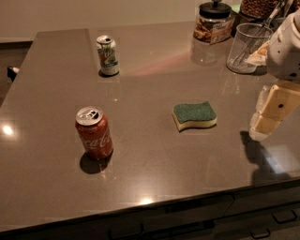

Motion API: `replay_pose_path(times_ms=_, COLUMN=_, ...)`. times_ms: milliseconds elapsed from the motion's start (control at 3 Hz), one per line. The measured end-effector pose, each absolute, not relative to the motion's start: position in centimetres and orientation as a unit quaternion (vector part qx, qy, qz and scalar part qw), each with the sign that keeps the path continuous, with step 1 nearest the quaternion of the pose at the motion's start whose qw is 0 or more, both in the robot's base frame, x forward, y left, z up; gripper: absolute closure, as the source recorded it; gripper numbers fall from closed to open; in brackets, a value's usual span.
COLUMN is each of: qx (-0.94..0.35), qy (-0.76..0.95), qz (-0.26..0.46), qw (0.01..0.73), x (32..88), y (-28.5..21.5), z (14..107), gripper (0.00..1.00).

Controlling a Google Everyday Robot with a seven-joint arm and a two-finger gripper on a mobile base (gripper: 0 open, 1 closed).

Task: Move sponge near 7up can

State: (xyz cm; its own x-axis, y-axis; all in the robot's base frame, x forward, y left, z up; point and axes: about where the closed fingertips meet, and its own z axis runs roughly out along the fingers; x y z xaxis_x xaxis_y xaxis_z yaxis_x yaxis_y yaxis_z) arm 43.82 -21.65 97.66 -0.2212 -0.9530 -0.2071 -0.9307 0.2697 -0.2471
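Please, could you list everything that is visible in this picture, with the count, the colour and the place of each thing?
sponge: one, green top over pale yellow, lying flat right of the counter's centre
7up can: one, green and white, upright, far left part
Coca-Cola can: one, red, upright, near left part
jar: one, clear with black lid, far right part
second jar: one, brown contents, cut off by the top edge
cup: one, clear, far right
whisk: one, metal, standing in the cup
counter: one, dark grey-brown
drawers: count unclear, dark, under the counter's front
hand: one, cream, right edge, apart from the sponge
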Motion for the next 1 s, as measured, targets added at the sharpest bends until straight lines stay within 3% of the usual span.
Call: replay_pose_path(times_ms=1000, qx=-0.614, qy=0.771, qz=-0.021, qw=0.167, x=46.6, y=-20.5, z=95.7, gripper=0.00)
